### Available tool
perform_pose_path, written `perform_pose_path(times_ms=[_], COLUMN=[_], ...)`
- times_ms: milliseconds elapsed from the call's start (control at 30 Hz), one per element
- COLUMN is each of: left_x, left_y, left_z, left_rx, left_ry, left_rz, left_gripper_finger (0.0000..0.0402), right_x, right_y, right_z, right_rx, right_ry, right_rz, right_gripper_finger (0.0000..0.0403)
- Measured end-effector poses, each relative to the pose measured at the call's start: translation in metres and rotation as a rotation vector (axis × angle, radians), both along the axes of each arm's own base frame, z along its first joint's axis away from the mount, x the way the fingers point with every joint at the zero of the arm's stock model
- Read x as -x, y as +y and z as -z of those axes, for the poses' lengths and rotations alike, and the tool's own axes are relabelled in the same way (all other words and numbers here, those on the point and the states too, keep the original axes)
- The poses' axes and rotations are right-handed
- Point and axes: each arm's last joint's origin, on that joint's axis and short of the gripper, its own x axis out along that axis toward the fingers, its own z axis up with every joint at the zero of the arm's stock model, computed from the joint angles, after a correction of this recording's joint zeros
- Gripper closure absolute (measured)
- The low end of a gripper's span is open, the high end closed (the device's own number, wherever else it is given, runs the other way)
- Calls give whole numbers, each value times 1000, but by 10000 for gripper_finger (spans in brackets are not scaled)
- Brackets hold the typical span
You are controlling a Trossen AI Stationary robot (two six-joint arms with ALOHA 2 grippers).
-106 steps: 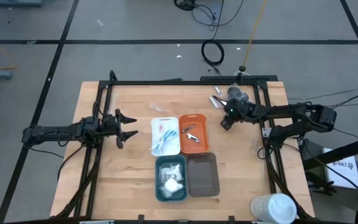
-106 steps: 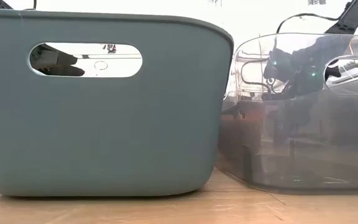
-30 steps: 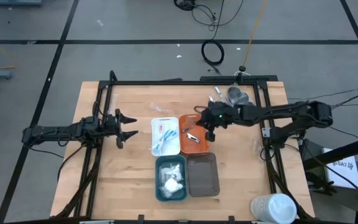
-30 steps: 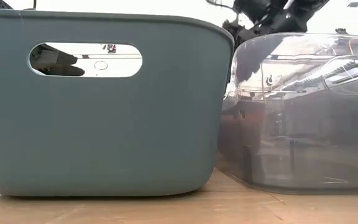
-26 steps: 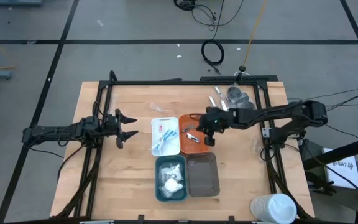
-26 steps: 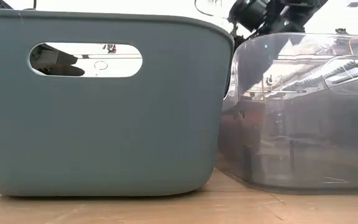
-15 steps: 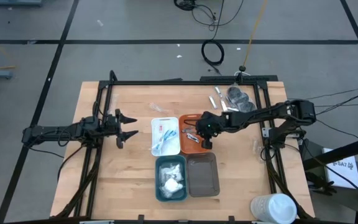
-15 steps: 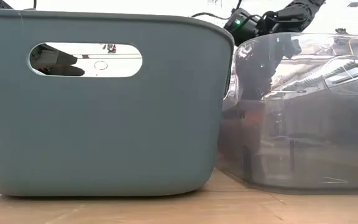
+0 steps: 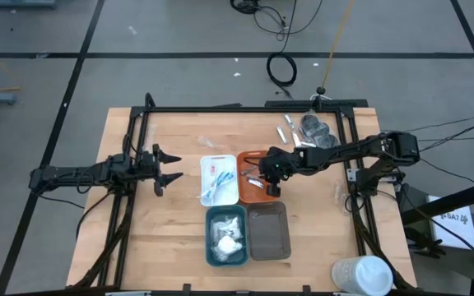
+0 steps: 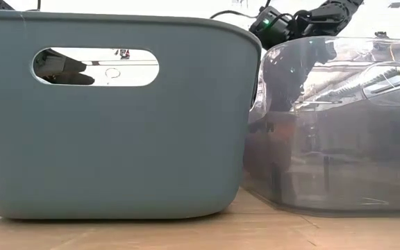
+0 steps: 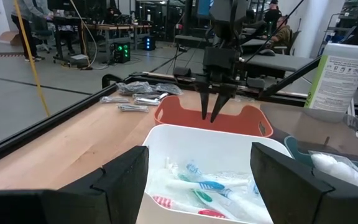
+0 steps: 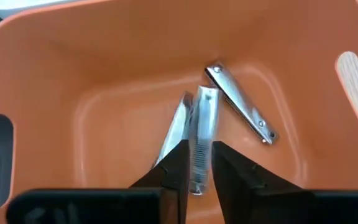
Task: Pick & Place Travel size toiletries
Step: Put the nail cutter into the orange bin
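My right gripper (image 9: 270, 182) hangs over the orange tray (image 9: 256, 156), fingers pointing down into it, starting to open around a silver metallic piece (image 12: 201, 134). It also shows in the left wrist view (image 11: 212, 113). Two more silver pieces (image 12: 240, 114) lie on the tray floor. Pink and blue sticks (image 11: 201, 190) lie in the white tray (image 9: 218, 179). White sachets (image 9: 226, 238) lie in the teal tray (image 9: 211, 215). More silver and dark grey pieces (image 9: 309, 129) lie on the table at the far right. My left gripper (image 9: 169, 167) is open and empty at the table's left. My right gripper has the silver piece by its long sides (image 12: 199, 163) between its two fingers. The fingers come from above, pointing down, and lie along the piece. Its free end (image 12: 207, 94) sticks out past the fingertips toward the tray floor; whether it touches the floor I cannot tell.
The grey tray (image 9: 268, 232) stands beside the teal one at the near side; both fill the low view (image 10: 339, 125). A big white cup (image 9: 364, 275) lies off the table's near right corner. Bare wood lies to the left and right of the trays.
My right gripper has gone with the silver piece toward the table's left edge and down into the orange tray, then has held still for the last half second. Its fingers are starting to open around the piece.
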Motion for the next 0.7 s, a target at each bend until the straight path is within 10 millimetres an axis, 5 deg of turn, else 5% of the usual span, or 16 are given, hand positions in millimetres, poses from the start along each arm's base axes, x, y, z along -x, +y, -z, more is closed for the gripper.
perform_pose_path(times_ms=[333, 500, 700], left_x=[0, 0, 0], left_y=[0, 0, 0], left_z=[0, 0, 0], left_rx=[0, 0, 0], left_ry=[0, 0, -1], left_rz=[0, 0, 0], left_gripper_finger=[128, 128, 128], right_x=[3, 13, 39], right_y=[-4, -13, -32], right_z=[-5, -25, -51], right_rx=[6, 40, 274], right_ry=[-8, -54, -23], right_rz=[16, 57, 282], right_gripper_finger=[283, 263, 259])
